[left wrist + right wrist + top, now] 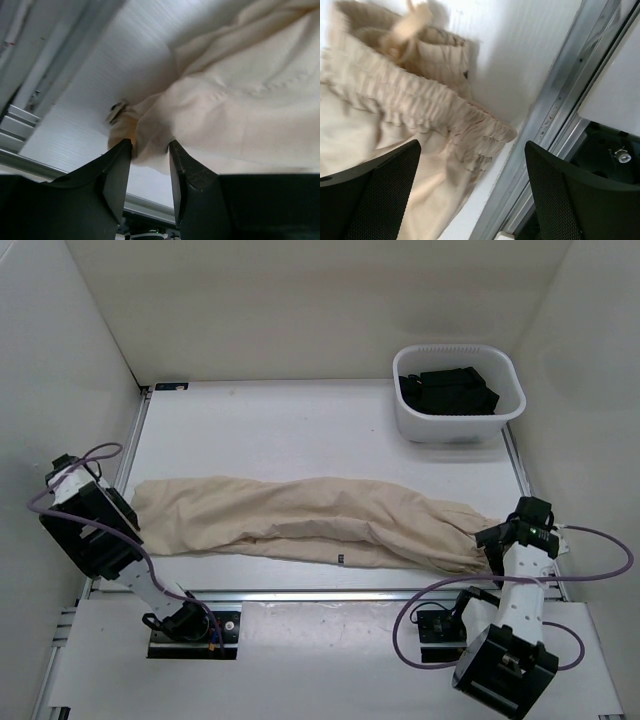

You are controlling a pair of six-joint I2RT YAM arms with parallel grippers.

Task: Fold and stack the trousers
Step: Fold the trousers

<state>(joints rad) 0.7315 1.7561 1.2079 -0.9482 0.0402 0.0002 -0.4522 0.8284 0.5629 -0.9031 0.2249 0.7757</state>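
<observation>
The beige trousers (300, 520) lie stretched out across the table, legs to the left and gathered elastic waist to the right. My left gripper (128, 512) is at the left end; in the left wrist view (150, 147) its jaws stand part open with a bunch of the trousers' cloth (240, 95) between and beyond the tips, not pinched. My right gripper (492, 540) is at the waist end; in the right wrist view (472, 150) its jaws stand wide apart and empty, with the ruffled waistband (470, 125) lying between and ahead of them on the table.
A white basket (452, 426) with black folded garments (450, 390) stands at the back right. An aluminium rail (320, 595) runs along the table's near edge, close to the waistband in the right wrist view (560, 115). White walls enclose the table.
</observation>
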